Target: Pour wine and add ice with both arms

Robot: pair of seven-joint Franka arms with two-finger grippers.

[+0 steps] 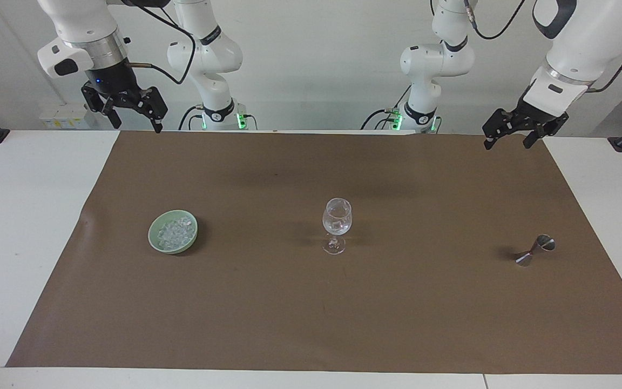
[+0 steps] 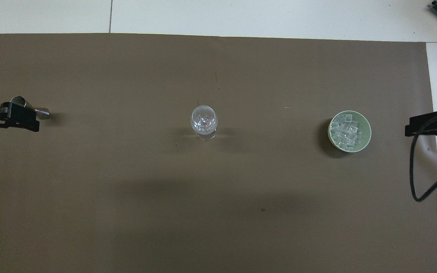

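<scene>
facing view
landmark: wine glass (image 1: 337,224), upright mid-mat, some clear content in the bowl, can't tell what
ice (image 1: 176,231): heaped in green bowl (image 1: 154,237), beside the glass toward the right arm's end, well apart from it
jigger (image 1: 535,250): metal, double cone, tipped on its side, beside the glass toward the left arm's end, well apart
right gripper (image 1: 127,111): raised, over the bowl's end of the mat, fingers spread, holding nothing
left gripper (image 1: 511,131): raised, over the jigger's end of the mat, fingers apart, nothing held
both arms: look parked, waiting

overhead view
glass (image 2: 204,118): mid-mat, seen down into the bowl
ice (image 2: 347,131): in green bowl (image 2: 367,131), level with the glass
jigger (image 2: 32,110): partly covered by left gripper (image 2: 10,116), which hangs above it, not touching
right gripper (image 2: 427,126): over the mat edge next to the bowl

handling (judgement)
ice: cubes light, hard, likely slippery, small; pinch one by flat sides, from top of heap
glass: fragile, tips easily

counts
glass: one
bowl: one
jigger: one
cubes: many, can't count
arms: two
</scene>
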